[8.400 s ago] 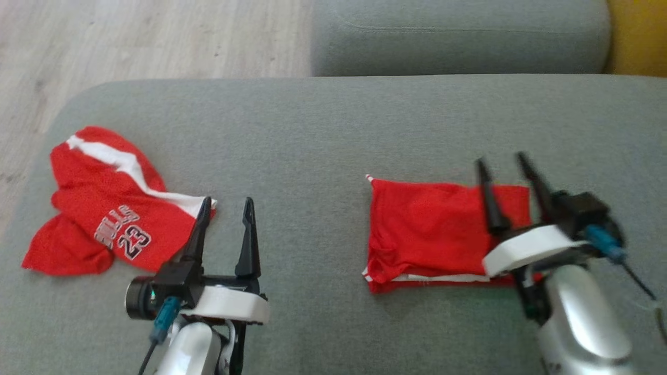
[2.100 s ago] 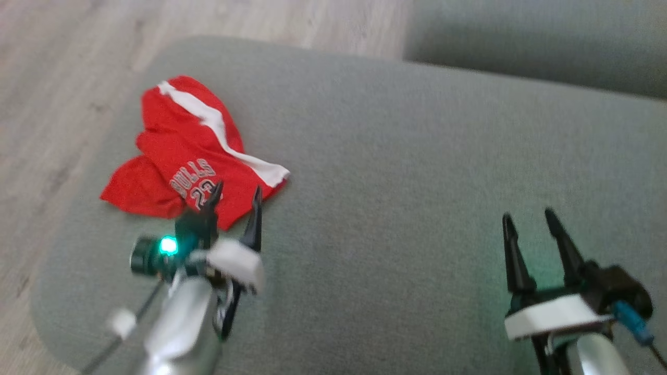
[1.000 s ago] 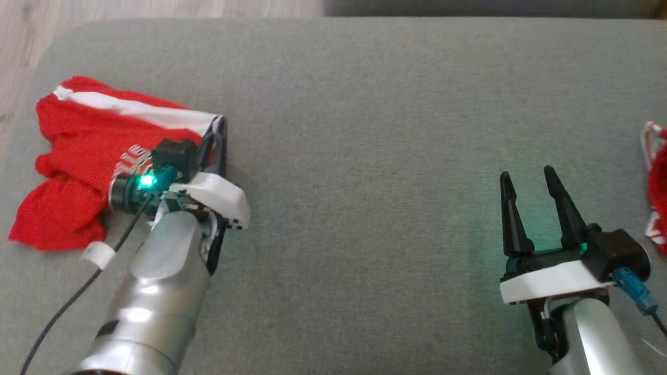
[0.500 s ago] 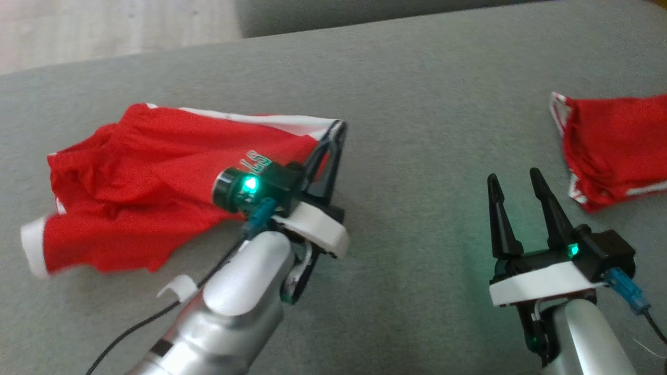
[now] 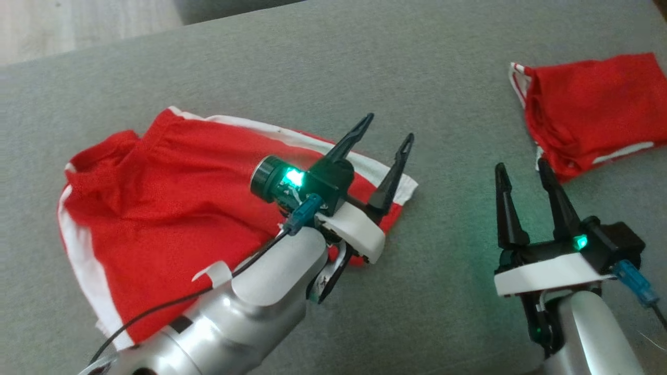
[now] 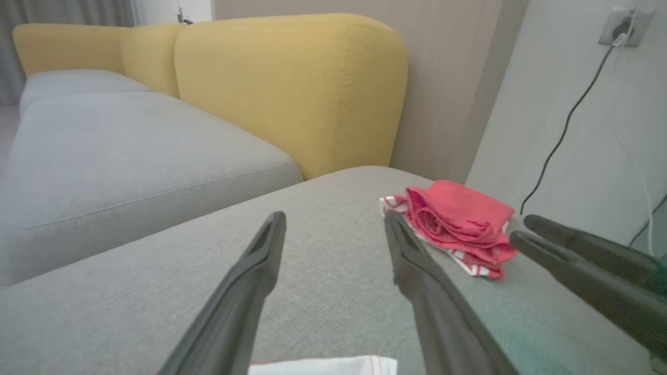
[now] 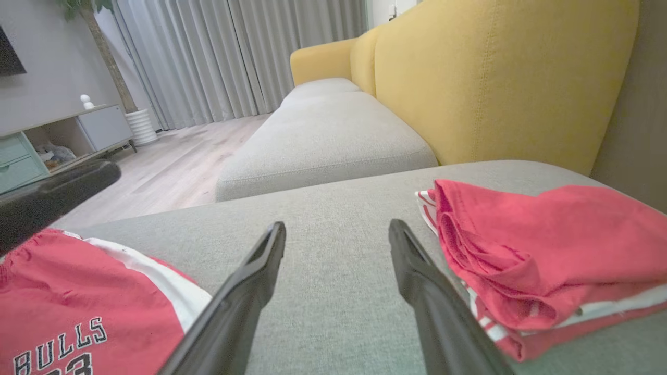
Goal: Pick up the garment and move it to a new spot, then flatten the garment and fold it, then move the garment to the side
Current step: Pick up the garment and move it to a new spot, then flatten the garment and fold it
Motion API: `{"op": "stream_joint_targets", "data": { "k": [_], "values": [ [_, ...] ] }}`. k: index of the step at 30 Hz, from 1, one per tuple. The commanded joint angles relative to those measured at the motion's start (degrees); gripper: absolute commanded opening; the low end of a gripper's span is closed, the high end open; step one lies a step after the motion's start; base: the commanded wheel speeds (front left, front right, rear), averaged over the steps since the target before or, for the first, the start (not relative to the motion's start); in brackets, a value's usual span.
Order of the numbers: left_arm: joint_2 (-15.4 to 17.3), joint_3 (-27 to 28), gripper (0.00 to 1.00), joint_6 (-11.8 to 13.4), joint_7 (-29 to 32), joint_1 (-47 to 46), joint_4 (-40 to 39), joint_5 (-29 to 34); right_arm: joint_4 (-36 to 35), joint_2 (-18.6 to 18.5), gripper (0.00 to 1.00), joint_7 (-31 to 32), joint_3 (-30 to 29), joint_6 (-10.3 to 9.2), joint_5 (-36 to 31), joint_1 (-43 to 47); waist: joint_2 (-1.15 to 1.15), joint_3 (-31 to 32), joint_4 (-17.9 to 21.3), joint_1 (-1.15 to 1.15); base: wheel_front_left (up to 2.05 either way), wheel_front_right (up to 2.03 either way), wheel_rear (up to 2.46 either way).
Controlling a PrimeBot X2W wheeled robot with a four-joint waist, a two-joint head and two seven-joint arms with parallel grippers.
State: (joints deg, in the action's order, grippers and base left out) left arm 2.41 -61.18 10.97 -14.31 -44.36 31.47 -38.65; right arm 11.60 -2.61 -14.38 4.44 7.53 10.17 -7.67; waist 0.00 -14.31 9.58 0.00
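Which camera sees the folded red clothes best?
Right wrist view. The folded red clothes lie close and big there, with folds and white stripes clear. The head view shows them from above but farther off. The left wrist view shows them small.

My head is looking down on the cushion (image 5: 312, 62); both wrists are peering low across it toward the yellow backrest (image 6: 292, 88).

Two red garments: one loose garment (image 5: 172, 208) with lettering and one folded garment (image 5: 589, 109). Two claws, the left claw (image 5: 390, 126) and the right claw (image 5: 521, 164), each with two dark fingers, four in all. The sofa has three grey seat cushions (image 6: 130, 156) and three yellow back cushions (image 6: 292, 88). One wall socket (image 6: 622, 23), one black cable (image 6: 570, 112), one white plant pot (image 7: 141, 126).
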Motion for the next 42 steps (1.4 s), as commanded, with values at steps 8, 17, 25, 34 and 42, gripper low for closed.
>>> {"op": "stream_joint_targets", "data": {
  "k": [8,17,25,34,42],
  "values": [
    [0.8,6.5,1.00,1.5,-0.7,-2.5,0.6,1.1,-2.1,-0.3,1.00,-0.6,-0.8,-0.04,-1.6,-0.9,0.00,3.1,-7.7,0.00,0.00,0.00,0.00],
    [8.0,20.7,1.00,1.8,-0.7,8.1,-4.9,6.2,-2.4,-0.3,1.00,-0.6,-3.6,-0.04,-3.9,0.9,0.00,7.1,-16.0,0.00,0.00,0.00,0.00],
    [10.5,30.9,1.00,2.1,-0.7,22.2,-14.3,12.2,-2.6,-0.3,1.00,-0.6,-4.1,-0.04,-4.0,2.9,0.00,8.3,-19.4,0.00,0.00,0.00,0.00],
    [5.4,38.9,1.00,-0.6,-0.7,30.2,-18.0,16.8,-3.1,-0.3,1.00,-0.6,-3.9,-0.04,-6.2,2.5,0.00,6.3,-20.5,0.00,0.00,0.00,0.00],
    [2.1,41.6,1.00,-4.6,-0.7,28.1,-17.0,20.5,0.0,-1.1,1.00,1.9,-0.2,-0.04,-10.6,-7.4,0.00,1.4,-23.3,0.00,0.00,0.00,0.00]
  ]
}}
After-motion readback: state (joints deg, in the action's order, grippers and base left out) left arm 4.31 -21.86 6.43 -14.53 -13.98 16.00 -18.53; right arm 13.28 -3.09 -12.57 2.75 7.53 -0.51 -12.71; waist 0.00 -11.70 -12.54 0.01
